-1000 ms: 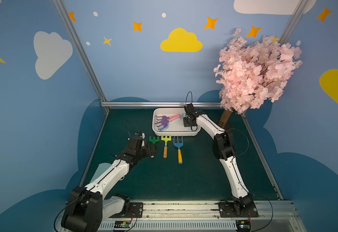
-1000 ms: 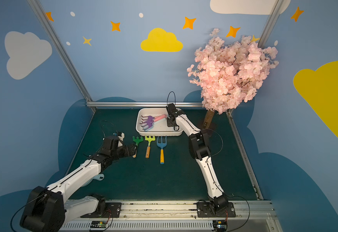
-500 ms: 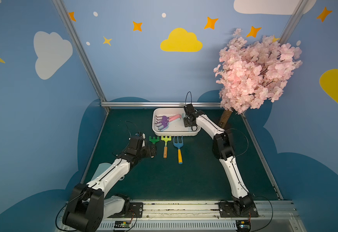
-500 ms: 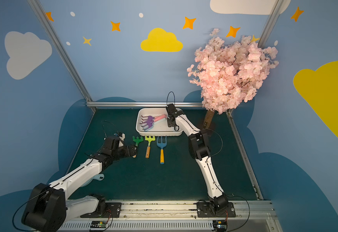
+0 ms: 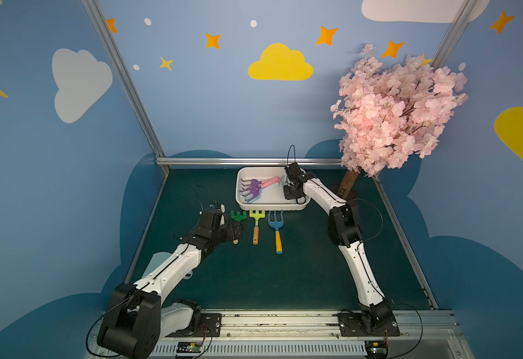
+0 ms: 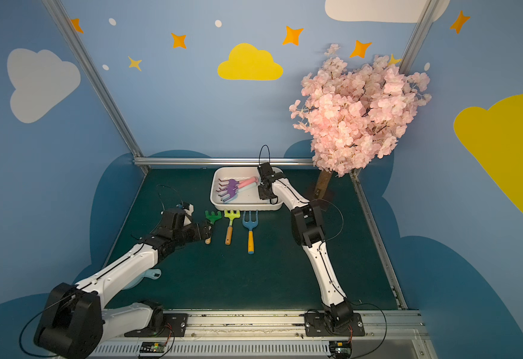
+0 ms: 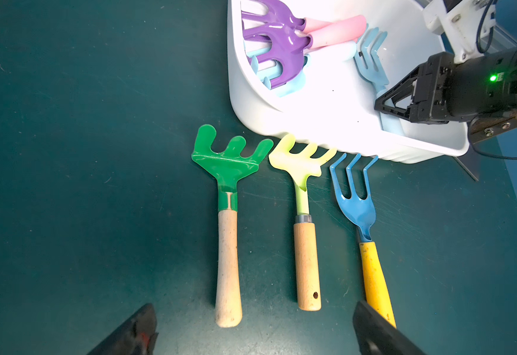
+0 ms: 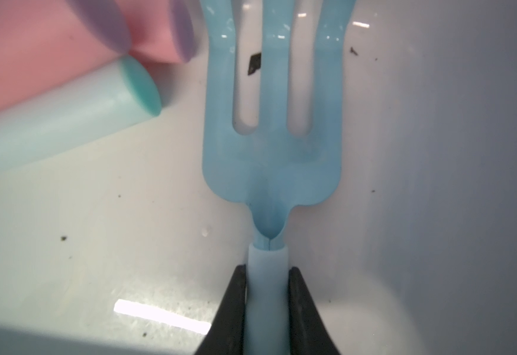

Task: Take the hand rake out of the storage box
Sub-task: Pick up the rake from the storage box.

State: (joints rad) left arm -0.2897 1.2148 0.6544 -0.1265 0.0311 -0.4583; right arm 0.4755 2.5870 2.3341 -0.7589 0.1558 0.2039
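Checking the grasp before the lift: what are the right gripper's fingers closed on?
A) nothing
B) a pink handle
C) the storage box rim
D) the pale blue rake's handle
D: in the right wrist view the black fingers press both sides of the pale blue rake at its handle.

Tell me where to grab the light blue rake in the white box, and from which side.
Grip the light blue rake on its handle just behind the head, from above: it lies flat beside the storage box wall. The right pincer clasps it there.
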